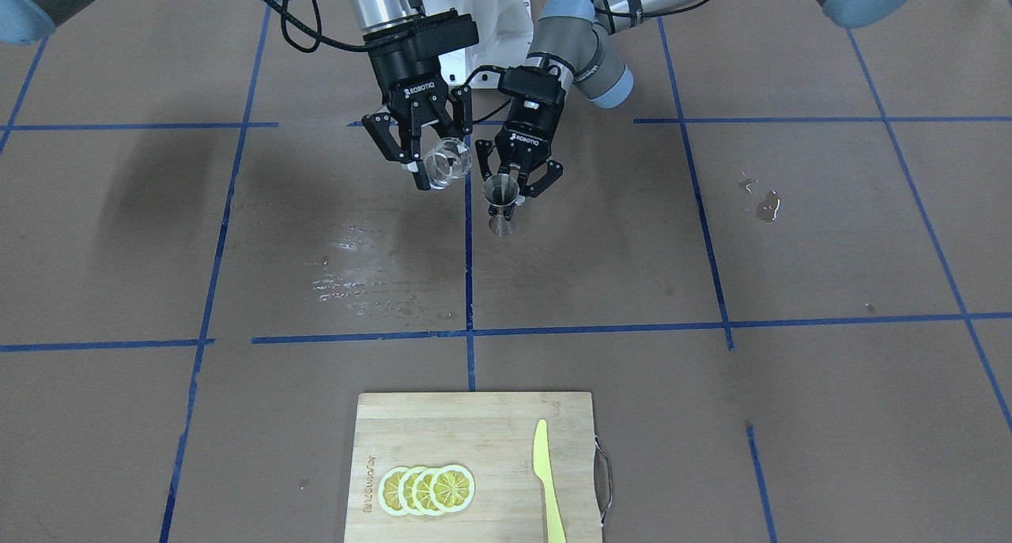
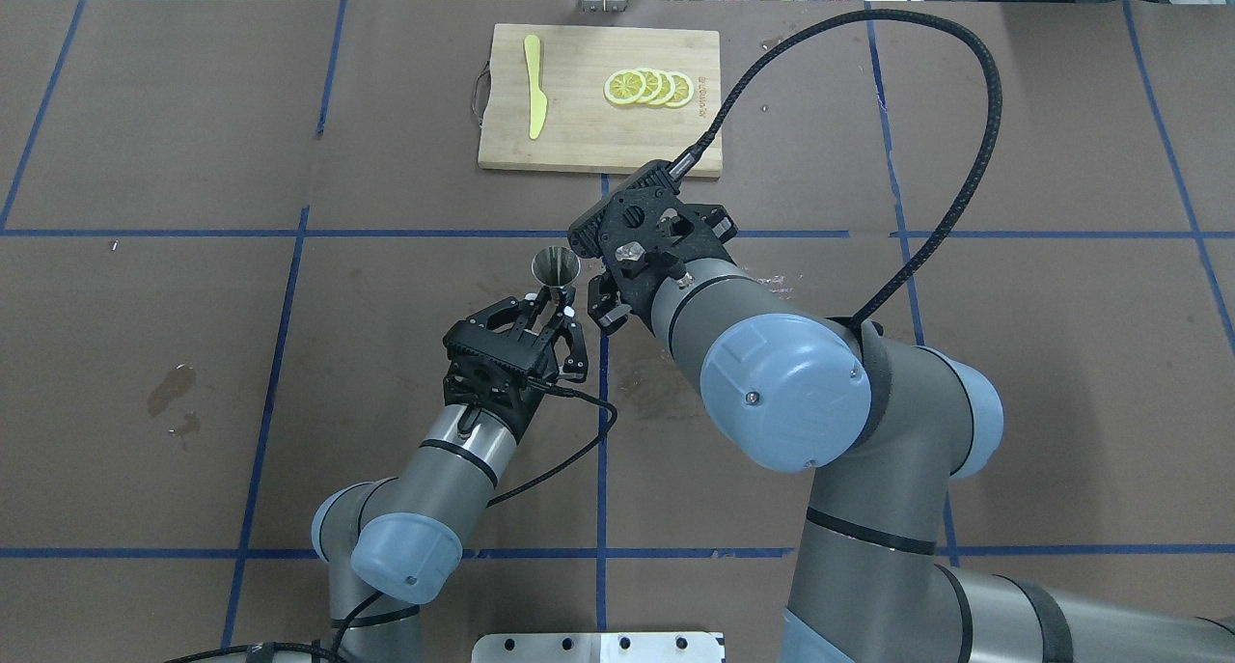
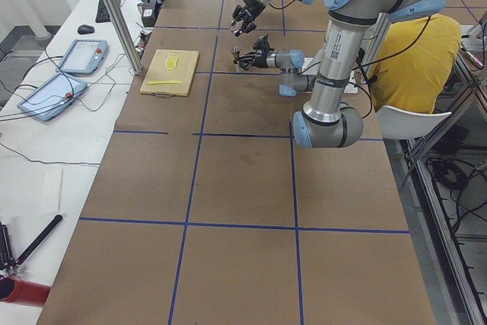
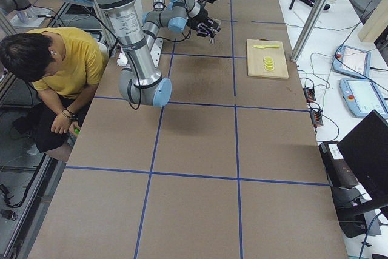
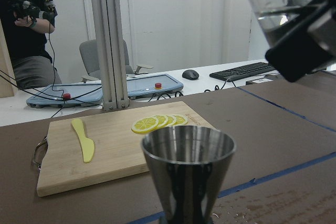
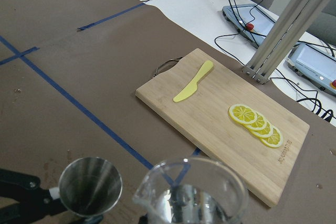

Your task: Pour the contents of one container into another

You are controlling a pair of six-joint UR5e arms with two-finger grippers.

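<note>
Front view: my right claw (image 1: 439, 171) grips the tilted glass tumbler (image 1: 449, 160) above the table (image 1: 711, 235) near its middle. My left claw (image 1: 510, 197) clamps the jigger (image 1: 500, 186) just beside it. Overhead: the jigger stands upright by the centre tape line (image 2: 600, 509). Right wrist: the tumbler's lip hangs beside the jigger's mouth, not touching.

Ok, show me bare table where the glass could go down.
Free: the taped squares flanking the cutting board, and the square outboard of the right gripper. Crowded: the centre, where glass and jigger are close together; wet streaks lie just in front.
</note>
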